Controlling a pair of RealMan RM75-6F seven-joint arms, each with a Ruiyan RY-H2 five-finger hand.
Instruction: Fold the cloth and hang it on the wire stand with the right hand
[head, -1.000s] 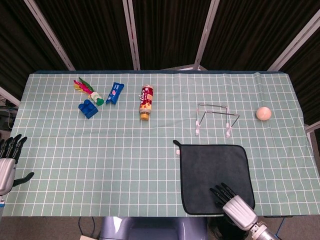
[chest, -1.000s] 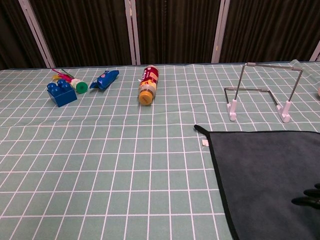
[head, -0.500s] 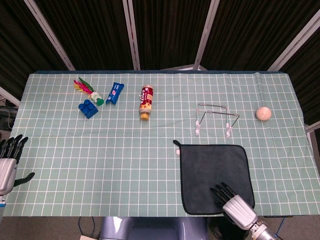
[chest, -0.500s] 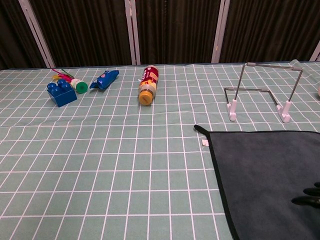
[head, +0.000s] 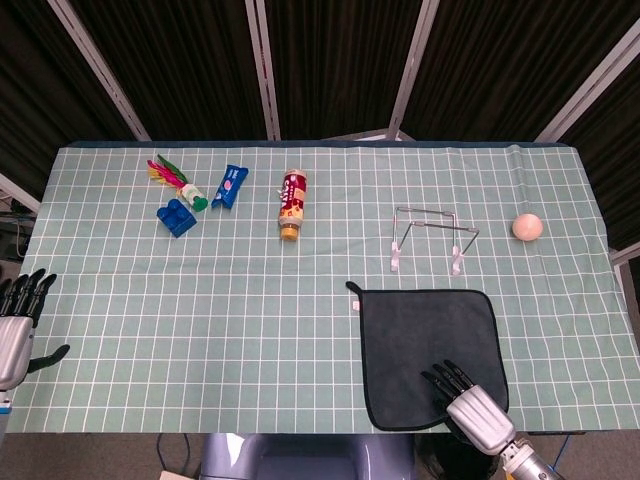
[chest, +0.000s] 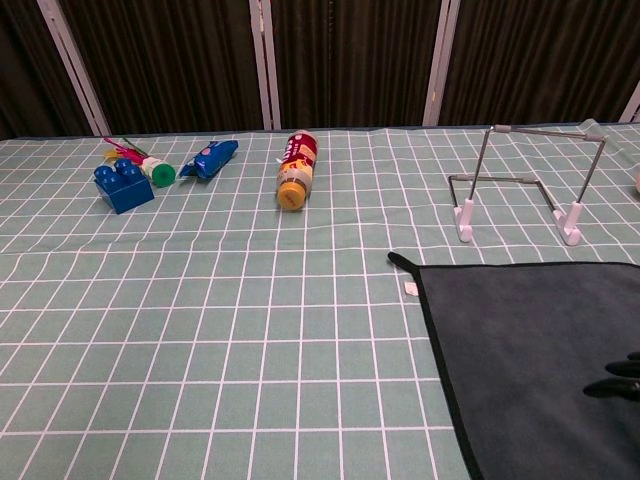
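My left hand (head: 18, 325) hangs off the bench's (head: 120, 320) nine-o'clock edge, fingers apart, holding nothing. On the green checked covering, toward eleven o'clock, lie a feathered shuttlecock (head: 178, 180), a knobbed blue block (head: 177, 216) and a glossy blue packet (head: 229, 186); a cylindrical bottle (head: 292, 205) lies on its side near twelve. The thin wire stand (head: 430, 238) sits on white feet at two o'clock. Just below it the dark, soft cloth (head: 428, 345) lies flat and square at five o'clock. My right hand (head: 470, 410) rests on its near edge, dark fingers (head: 446, 378) spread on the fabric. A smooth pale ball (head: 527, 226) sits at three.
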